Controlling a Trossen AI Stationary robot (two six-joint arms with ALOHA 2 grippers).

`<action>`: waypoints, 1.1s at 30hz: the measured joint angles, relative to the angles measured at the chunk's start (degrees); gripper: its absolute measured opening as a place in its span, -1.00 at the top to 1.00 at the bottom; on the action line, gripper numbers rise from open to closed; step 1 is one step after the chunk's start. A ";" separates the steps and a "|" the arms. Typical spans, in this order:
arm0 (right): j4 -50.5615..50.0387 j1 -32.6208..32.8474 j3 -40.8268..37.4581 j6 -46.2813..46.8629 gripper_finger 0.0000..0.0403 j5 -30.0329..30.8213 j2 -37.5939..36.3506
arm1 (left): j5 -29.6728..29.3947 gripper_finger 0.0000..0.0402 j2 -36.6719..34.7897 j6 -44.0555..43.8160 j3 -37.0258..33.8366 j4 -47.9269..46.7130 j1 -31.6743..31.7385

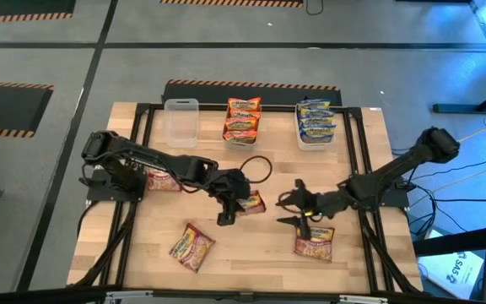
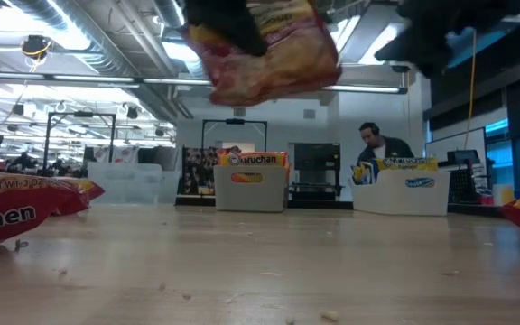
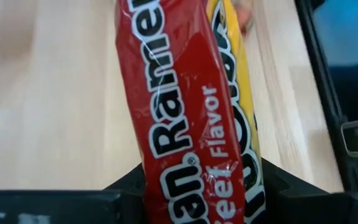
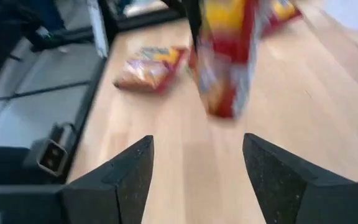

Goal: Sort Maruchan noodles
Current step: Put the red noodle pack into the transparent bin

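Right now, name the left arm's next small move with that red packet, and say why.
Probably carry it toward the empty clear tub. The left gripper holds the red beef packet off the table, the right gripper is open, and the other tubs hold orange and blue packets.

Left gripper [image 1: 236, 205] mid-table, fingers clamped on red packet [image 3: 185, 118]. Right gripper [image 1: 298, 208] beside it, fingers spread, empty.

Two dark, jointed arms, each end effector [image 4: 194, 171] bearing two black, wedge-shaped fingers.
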 joint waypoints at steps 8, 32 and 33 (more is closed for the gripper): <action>-6.58 7.72 0.05 6.84 -0.15 18.79 0.68 | -10.08 0.35 -8.98 1.76 0.02 -16.07 2.20; 13.66 7.56 -11.15 12.03 -0.15 24.68 9.44 | -23.28 0.35 -10.13 39.44 0.02 -28.84 53.15; 13.76 7.56 -11.15 12.03 -0.15 24.63 9.44 | -23.26 0.35 -8.94 40.31 0.02 -28.97 54.80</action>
